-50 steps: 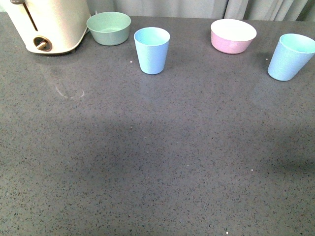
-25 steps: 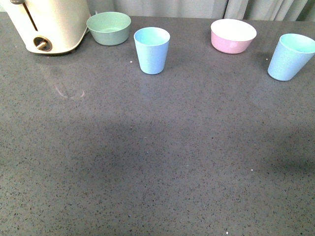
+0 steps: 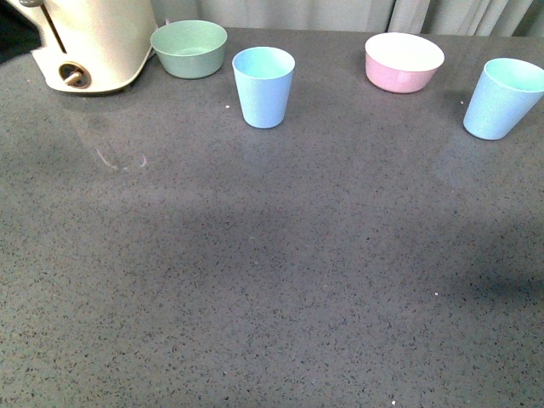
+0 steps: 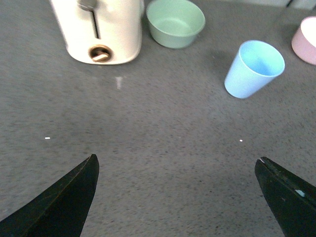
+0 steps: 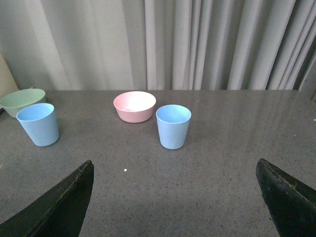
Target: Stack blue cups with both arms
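Two pale blue cups stand upright and empty on the grey counter. The left cup (image 3: 263,87) is near the green bowl; the right cup (image 3: 503,99) is at the far right edge. Only part of my left gripper shows in the front view. In the left wrist view my left gripper (image 4: 177,165) is open and empty above bare counter, with the left cup (image 4: 254,69) ahead of it and well apart. In the right wrist view my right gripper (image 5: 174,165) is open and empty, with the right cup (image 5: 173,126) straight ahead and the left cup (image 5: 38,124) further off.
A green bowl (image 3: 189,48) and a cream appliance (image 3: 85,42) stand at the back left. A pink bowl (image 3: 404,61) stands at the back between the cups. Grey curtains (image 5: 197,44) hang behind the counter. Part of my left gripper shows at the far left edge.
Part of my left gripper has come into the front view's upper left corner beside the appliance. Cups and bowls have not moved.
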Action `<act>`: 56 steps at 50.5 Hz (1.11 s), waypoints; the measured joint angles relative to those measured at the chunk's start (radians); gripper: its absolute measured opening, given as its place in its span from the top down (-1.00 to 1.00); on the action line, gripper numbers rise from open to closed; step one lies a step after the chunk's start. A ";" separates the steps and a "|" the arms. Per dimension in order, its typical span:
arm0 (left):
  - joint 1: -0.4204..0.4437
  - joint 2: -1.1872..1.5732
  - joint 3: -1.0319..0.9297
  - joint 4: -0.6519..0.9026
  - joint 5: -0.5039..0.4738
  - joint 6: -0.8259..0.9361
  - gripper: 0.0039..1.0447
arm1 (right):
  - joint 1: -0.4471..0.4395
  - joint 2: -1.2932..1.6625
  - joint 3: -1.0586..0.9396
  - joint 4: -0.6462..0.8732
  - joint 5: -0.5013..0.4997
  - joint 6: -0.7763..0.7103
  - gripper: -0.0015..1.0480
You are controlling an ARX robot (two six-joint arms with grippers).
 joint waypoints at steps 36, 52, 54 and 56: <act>-0.172 0.827 0.894 -0.305 -0.099 -0.063 -0.84 | 0.000 0.000 0.000 0.000 0.000 0.000 -0.83; -0.192 0.992 1.112 -0.433 -0.127 -0.103 -0.84 | 0.000 0.000 0.000 0.000 0.000 0.000 -0.83; -0.193 1.011 1.136 -0.447 -0.134 -0.108 -0.84 | 0.000 0.000 0.000 0.000 0.000 0.000 -0.83; -0.193 1.026 1.157 -0.457 -0.135 -0.113 -0.84 | 0.000 0.000 0.000 0.000 0.000 0.000 -0.83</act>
